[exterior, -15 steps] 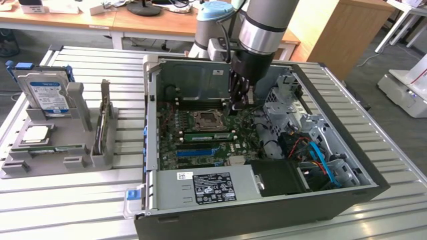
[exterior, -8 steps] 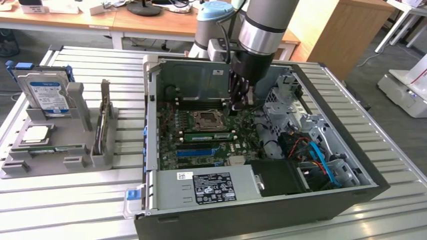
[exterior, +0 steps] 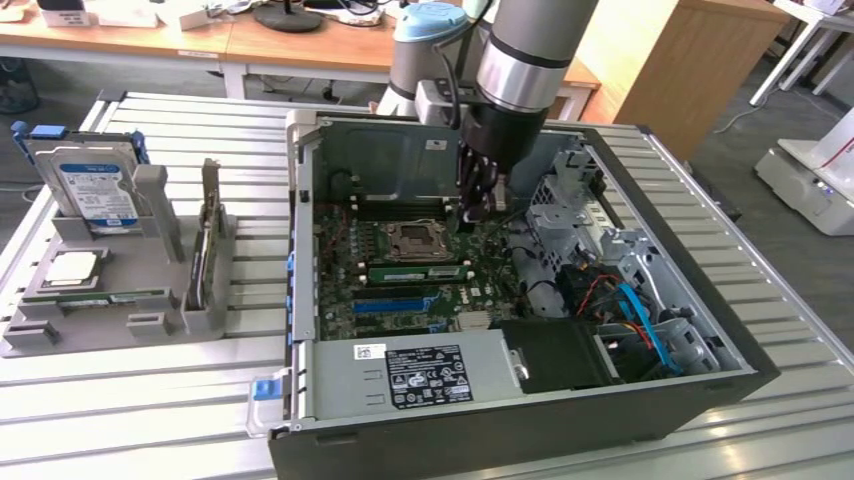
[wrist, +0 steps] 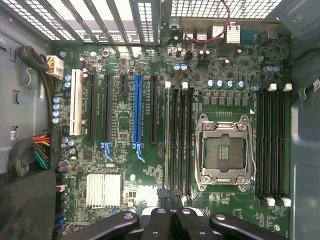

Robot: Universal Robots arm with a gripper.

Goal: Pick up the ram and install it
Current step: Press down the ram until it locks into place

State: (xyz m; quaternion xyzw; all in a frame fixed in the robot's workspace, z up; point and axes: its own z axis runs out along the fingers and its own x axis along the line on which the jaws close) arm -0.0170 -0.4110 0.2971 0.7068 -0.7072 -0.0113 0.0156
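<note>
The ram (exterior: 420,270), a long green stick with dark chips, stands in a slot on the motherboard beside the CPU socket (exterior: 414,238) in the exterior view. My gripper (exterior: 478,213) hangs inside the open computer case (exterior: 694,330), a little above the board and just off the socket's corner, apart from the ram. In the wrist view my gripper (wrist: 170,196) has its black fingertips pressed together, with nothing visible between them, over one end of the dark memory slots (wrist: 178,140) next to the socket (wrist: 223,152).
A grey fixture (exterior: 80,325) on the exterior view's left holds a hard drive (exterior: 87,190), a processor (exterior: 74,268) and an upright card (exterior: 207,240). Case walls, a drive cage (exterior: 567,200), cables and the power supply (exterior: 427,375) crowd the board. A blue slot (wrist: 137,107) runs alongside.
</note>
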